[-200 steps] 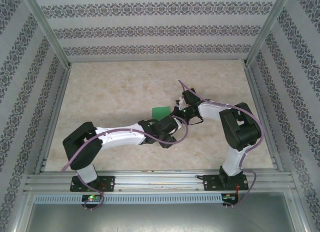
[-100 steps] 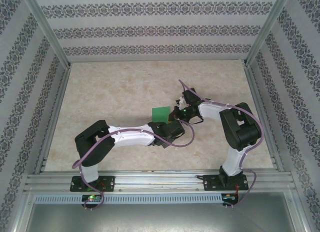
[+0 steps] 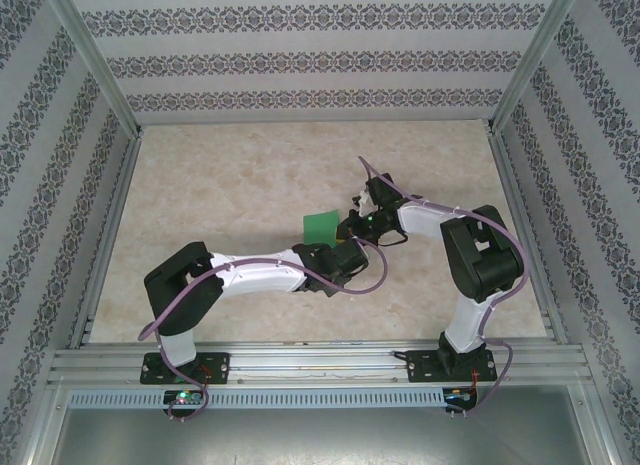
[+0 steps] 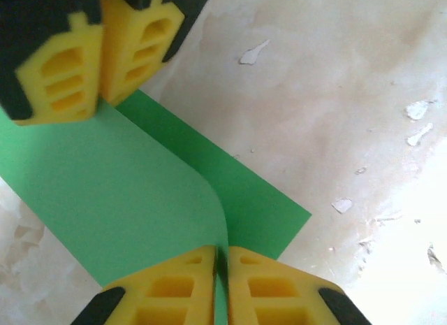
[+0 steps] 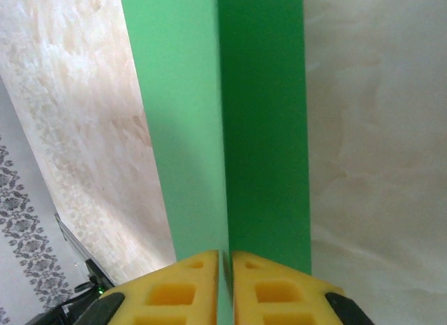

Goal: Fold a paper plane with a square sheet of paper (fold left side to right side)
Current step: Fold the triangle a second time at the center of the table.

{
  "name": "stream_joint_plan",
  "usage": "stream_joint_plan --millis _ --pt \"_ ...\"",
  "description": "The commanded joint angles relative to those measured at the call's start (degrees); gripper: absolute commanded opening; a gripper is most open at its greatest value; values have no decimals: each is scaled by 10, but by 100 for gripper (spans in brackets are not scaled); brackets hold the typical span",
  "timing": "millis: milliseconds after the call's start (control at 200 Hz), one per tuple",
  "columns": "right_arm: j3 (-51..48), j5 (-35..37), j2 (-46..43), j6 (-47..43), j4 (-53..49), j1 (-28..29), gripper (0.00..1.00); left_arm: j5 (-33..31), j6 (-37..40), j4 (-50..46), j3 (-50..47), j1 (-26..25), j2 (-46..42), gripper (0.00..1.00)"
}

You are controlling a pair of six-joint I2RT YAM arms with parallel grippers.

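**Left gripper**. We see its two yellow pads drawn together, with a raised edge of the green sheet of paper pinched in the thin slit between them. From this pinch the upper layer of the sheet curves up and away. A lower layer lies flat on the table, showing as a strip on the right that ends in a sharp corner.

**Right gripper**. Its pads also stand closed on the sheet's edge, with green showing in the slit. From the fingers the paper runs away as two long bands, paler on the left and darker on the right. We note that they meet along a straight line in line with the slit. In the left wrist view this gripper grips the far end of the sheet.

**Setting.** From above, we find the sheet near the middle of the marbled beige table, just left of where the two grippers meet. Small white flecks mark the surface. Patterned walls enclose the table.
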Motion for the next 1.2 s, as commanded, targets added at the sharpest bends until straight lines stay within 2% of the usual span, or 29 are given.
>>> stream_joint_plan --millis 0,145,295,385,595,874,1194 --pt "6 6 -43 -17 -4 -13 22 48 -33 16 -19 14 -31 10" --pt "-26 35 -96 -39 0 -36 40 126 -63 42 -42 46 -57 6" --pt "-85 41 -155 -64 9 -65 41 217 -101 78 -70 90 -82 0" --pt "-122 35 -184 -75 18 -69 34 271 -130 111 -91 120 -94 0" --pt "-199 3 -220 -64 68 -43 0 360 -190 178 -137 178 -110 0" --pt "-226 30 -186 -5 145 70 0 393 -202 183 -156 208 -107 1" --pt "-205 51 -130 6 154 109 0 398 -205 194 -167 221 -102 0"
